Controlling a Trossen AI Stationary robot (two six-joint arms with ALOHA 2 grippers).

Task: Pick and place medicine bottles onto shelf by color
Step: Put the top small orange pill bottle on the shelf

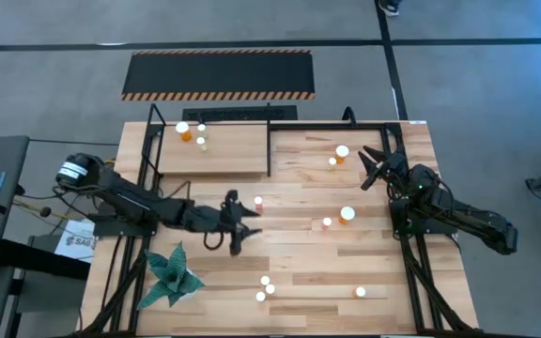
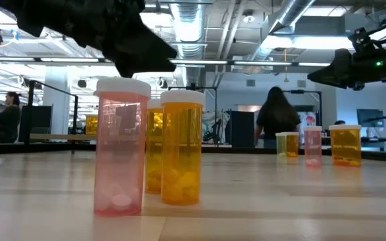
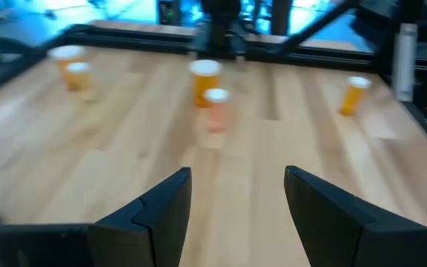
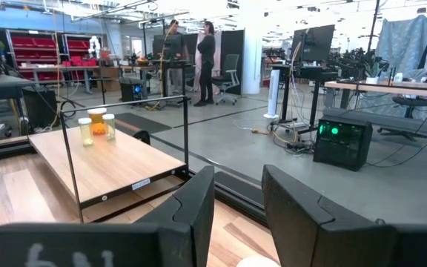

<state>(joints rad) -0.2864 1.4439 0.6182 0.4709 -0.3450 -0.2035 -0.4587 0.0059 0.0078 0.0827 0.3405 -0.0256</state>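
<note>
The medicine bottles, white-capped with orange or pink bodies, stand upright and scattered on the wooden table. Three of them [image 1: 184, 130] stand on the shelf [image 1: 224, 155], a light board in a black frame at the far left. My left gripper [image 1: 238, 222] hovers open over the table's middle left, nothing between its fingers [image 3: 237, 185]. Ahead of it stand a pink bottle [image 3: 216, 108] and an orange one [image 3: 204, 77]. My right gripper [image 1: 372, 167] waits at the far right, above the table, with a narrow gap between its fingers [image 4: 238, 194] and nothing in it.
Three bottles [image 2: 154, 147] cluster near the front edge, another [image 1: 361, 292] to their right. A green paper plant [image 1: 172, 272] sits at the front left. Black frame rails [image 1: 411, 253] run along both table sides. People stand in the room beyond [image 2: 277, 117].
</note>
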